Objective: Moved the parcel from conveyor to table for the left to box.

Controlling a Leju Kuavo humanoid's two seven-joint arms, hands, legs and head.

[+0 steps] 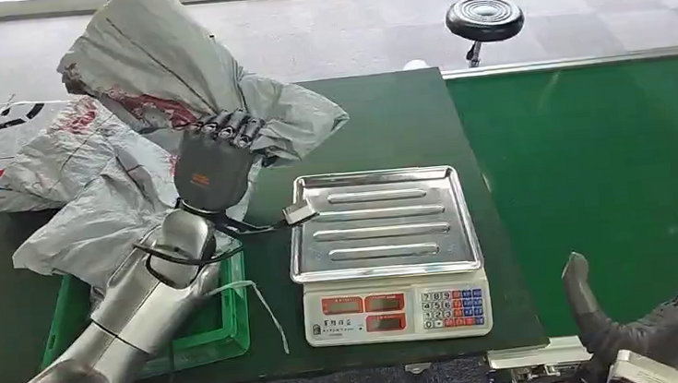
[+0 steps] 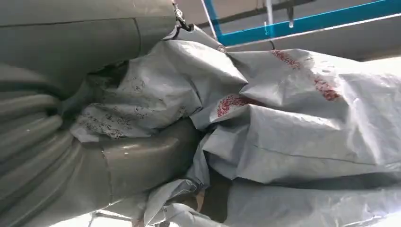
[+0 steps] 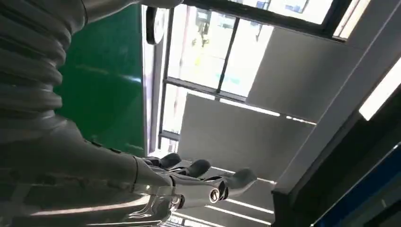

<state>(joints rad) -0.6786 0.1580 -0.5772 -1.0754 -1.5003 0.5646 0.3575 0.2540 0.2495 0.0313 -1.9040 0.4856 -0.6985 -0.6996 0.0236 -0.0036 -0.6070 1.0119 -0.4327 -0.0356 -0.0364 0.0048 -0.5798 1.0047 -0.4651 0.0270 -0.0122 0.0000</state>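
Note:
A crumpled grey plastic parcel (image 1: 167, 68) with red print is lifted above the left part of the dark green table (image 1: 385, 123). My left hand (image 1: 212, 161) grips its lower edge, fingers curled over the bag. Up close in the left wrist view, the same grey parcel (image 2: 283, 118) is bunched against my thumb (image 2: 142, 161). My right hand (image 1: 670, 311) hangs open at the lower right, beside the green conveyor belt (image 1: 611, 168), holding nothing. The right wrist view has that right hand (image 3: 189, 179) with fingers spread in the air.
Other grey parcels (image 1: 66, 178) are piled over a green crate (image 1: 209, 333) at the table's left. A weighing scale (image 1: 387, 252) with a bare steel tray stands in the middle front. A black stool (image 1: 484, 19) stands beyond the table.

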